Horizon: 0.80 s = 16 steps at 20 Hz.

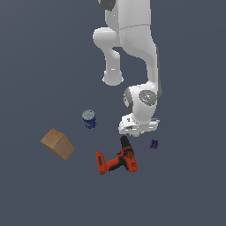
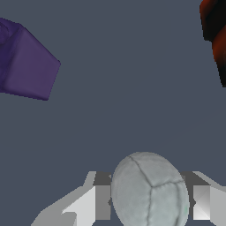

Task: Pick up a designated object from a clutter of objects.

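Note:
The pale white-grey ball point(image 2: 150, 194) with faint seam lines sits between my two fingers in the wrist view. My gripper point(image 2: 149, 204) straddles it, with no gap showing on either side. In the exterior view my gripper point(image 1: 133, 131) is low over the floor just above the drill, and the hand hides most of the ball. The tiny purple piece point(image 1: 153, 144) lies close by on the exterior view's right and also shows in the wrist view point(image 2: 26, 62).
The orange-and-black power drill point(image 1: 117, 161) lies just in front of the gripper, and its edge shows in the wrist view point(image 2: 216, 35). The blue can point(image 1: 89, 118) stands at the exterior view's left. The tan box point(image 1: 58, 144) lies further left.

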Tool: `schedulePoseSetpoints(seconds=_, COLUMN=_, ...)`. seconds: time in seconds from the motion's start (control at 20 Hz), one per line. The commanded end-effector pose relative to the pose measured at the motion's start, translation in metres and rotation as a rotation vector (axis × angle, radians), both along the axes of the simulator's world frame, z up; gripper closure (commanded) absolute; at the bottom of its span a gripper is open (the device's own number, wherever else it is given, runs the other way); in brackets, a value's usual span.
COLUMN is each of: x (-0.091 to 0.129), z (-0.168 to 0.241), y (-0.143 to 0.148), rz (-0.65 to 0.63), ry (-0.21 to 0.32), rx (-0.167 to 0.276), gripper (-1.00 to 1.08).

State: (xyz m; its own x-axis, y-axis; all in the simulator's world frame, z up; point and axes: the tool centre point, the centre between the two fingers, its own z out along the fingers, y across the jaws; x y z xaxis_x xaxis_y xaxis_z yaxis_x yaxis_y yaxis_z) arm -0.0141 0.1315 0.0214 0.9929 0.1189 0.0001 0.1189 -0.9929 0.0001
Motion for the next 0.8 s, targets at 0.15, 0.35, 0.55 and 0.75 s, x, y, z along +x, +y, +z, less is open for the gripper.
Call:
schedulePoseSetpoints(seconds=0.15, x=0.000, z=0.001, y=0.000, rz=0.000, ry=0.000, rx=0.000, gripper=1.08)
schedulePoseSetpoints(seconds=0.35, x=0.002, z=0.009, y=-0.004, rz=0.000, ry=0.000, rx=0.000, gripper=1.08)
schedulePoseSetpoints(seconds=0.55, x=0.005, z=0.027, y=-0.011, rz=0.000, ry=0.000, rx=0.000, gripper=1.08)
schedulePoseSetpoints(seconds=0.75, x=0.010, z=0.054, y=-0.022, rz=0.000, ry=0.000, rx=0.000, gripper=1.08)
